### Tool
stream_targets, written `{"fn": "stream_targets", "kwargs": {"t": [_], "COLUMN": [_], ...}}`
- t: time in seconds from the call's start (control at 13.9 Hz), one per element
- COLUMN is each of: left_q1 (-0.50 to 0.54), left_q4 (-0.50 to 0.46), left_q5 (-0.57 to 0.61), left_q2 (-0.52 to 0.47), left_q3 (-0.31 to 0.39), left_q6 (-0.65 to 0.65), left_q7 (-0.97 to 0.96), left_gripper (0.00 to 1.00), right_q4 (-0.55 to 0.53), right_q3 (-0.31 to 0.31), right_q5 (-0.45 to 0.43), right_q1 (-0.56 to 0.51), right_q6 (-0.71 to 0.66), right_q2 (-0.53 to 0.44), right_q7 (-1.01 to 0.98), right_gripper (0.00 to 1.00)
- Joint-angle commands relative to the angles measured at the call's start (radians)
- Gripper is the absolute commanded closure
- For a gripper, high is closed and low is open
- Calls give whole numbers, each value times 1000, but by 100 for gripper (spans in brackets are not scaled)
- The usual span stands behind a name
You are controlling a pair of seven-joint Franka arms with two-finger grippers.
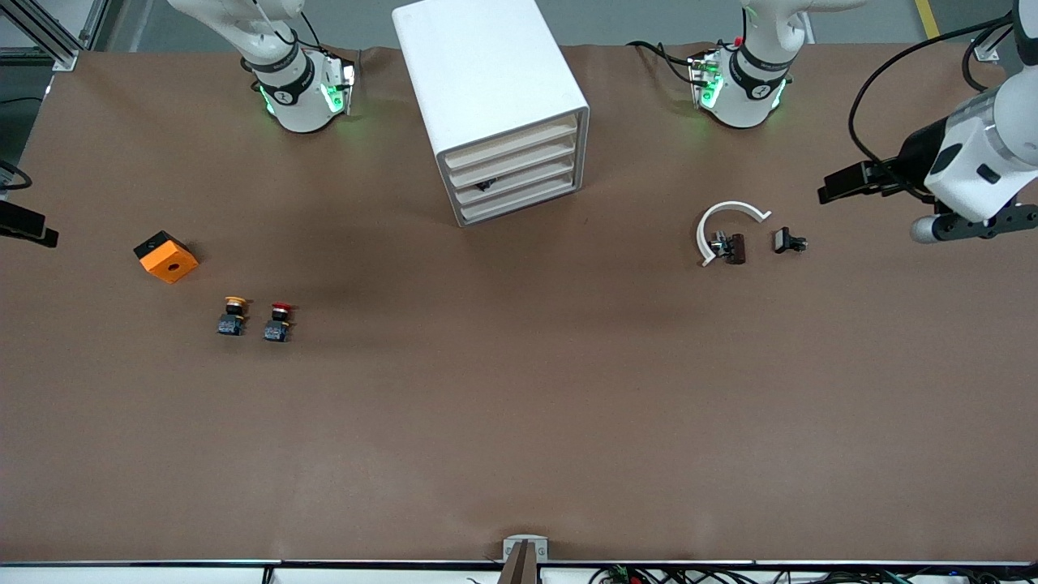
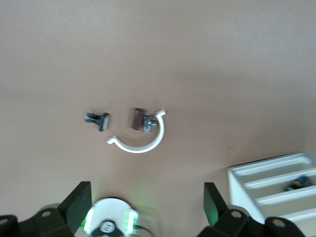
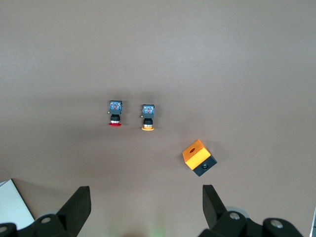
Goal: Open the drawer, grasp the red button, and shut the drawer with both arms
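Red-capped, the button (image 1: 279, 319) lay on the counter (image 1: 519, 422) beside its orange twin (image 1: 233, 315), the drawer (image 1: 514, 167) shut (nothing started); left tool (image 2: 147, 210) and right tool (image 3: 146, 210) hung spread, waiting high.

Red-capped button (image 1: 279, 322) lies beside yellow-capped button (image 1: 233, 316); cabinet (image 1: 495, 105) drawers shut.

Robotics lab: brown-covered table (image 1: 519, 422), aluminium framing (image 1: 49, 32), loose cables (image 1: 892, 73).
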Motion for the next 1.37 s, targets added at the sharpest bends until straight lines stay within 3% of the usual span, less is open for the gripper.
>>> {"fn": "stream_targets", "kwargs": {"t": [0.0,0.14,0.29,0.5,0.72,1.08,1.29], "left_q1": [-48,-67,-53,-13,13,21,19], "left_q4": [-72,-81,-86,-124,-112,-95,-76], "left_q5": [49,109,114,114,112,104,101], "left_q2": [-52,-57,-72,-126,-160,-161,-158], "left_q3": [19,27,29,49,-2,-2,-1], "left_q6": [98,158,170,204,164,140,126], "left_q7": [37,77,98,140,119,126,128], "left_gripper": [0,0,0,0,0,0,0], "right_q4": [7,-1,-7,-33,-41,-53,-194], "right_q3": [15,18,24,25,25,21,19], "right_q5": [20,27,30,30,33,53,56], "right_q1": [-28,-28,-20,12,53,64,56], "right_q6": [-22,-28,-64,-60,-71,-63,29], "right_q2": [-38,-66,-83,-106,-118,-130,-225], "right_q7": [-1,54,165,179,167,180,180], "right_gripper": [0,0,0,0,0,0,0]}}
